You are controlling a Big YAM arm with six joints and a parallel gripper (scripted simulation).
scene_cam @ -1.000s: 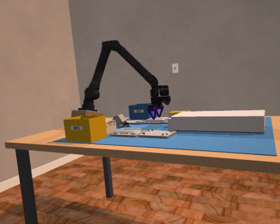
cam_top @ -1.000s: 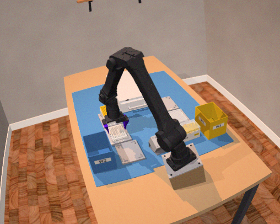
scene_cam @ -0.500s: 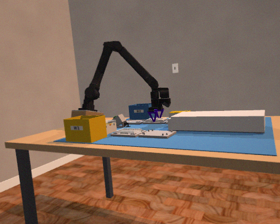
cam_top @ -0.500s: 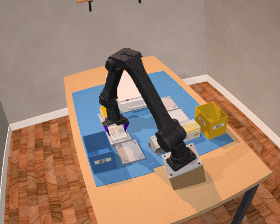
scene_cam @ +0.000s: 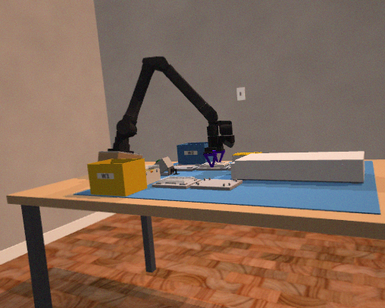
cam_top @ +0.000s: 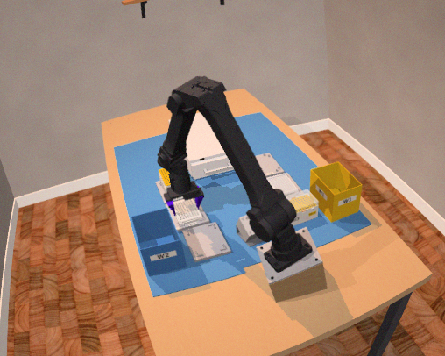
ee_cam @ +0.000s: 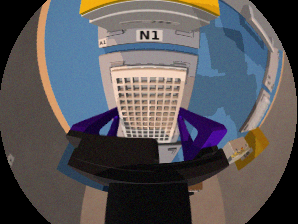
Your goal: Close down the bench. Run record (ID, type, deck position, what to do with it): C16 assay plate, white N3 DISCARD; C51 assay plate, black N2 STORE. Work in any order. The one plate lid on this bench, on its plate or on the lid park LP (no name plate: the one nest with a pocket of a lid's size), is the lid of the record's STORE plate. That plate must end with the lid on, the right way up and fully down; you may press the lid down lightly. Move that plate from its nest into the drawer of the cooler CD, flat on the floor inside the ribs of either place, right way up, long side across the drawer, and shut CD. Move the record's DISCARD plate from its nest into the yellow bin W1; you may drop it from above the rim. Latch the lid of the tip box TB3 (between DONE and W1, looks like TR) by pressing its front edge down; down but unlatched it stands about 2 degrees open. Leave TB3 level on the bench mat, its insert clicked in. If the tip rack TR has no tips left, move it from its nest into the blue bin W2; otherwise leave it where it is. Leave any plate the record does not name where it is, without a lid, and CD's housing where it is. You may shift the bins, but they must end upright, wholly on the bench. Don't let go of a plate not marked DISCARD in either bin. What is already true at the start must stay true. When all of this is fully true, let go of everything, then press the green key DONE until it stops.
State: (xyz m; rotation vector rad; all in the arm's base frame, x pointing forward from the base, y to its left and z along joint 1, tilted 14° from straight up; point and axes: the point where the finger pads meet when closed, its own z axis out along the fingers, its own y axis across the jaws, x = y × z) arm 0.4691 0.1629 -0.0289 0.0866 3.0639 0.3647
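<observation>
My gripper (cam_top: pixel 186 204) (scene_cam: pixel 214 161) (ee_cam: pixel 148 110) is down at a left-side nest and shut on a white assay plate (cam_top: pixel 190 214) (ee_cam: pixel 148 104), its purple fingers on the plate's two long sides. The plate lies flat in its nest, just below a name plate reading N1 (ee_cam: pixel 148 35). The yellow-topped tip rack TR (cam_top: pixel 164 175) stands in the nest beyond it. Another pale plate (cam_top: pixel 284 181) lies in a nest right of the arm. No black plate shows in any view.
The blue bin W2 (cam_top: pixel 158 238) (scene_cam: pixel 191 152) stands left of my gripper, with a grey nest (cam_top: pixel 206 245) in front of the plate. The cooler CD (cam_top: pixel 211 164) (scene_cam: pixel 298 166) is behind the arm. The tip box TB3 (cam_top: pixel 304 204) and the yellow bin W1 (cam_top: pixel 336 192) (scene_cam: pixel 117 176) are at the right.
</observation>
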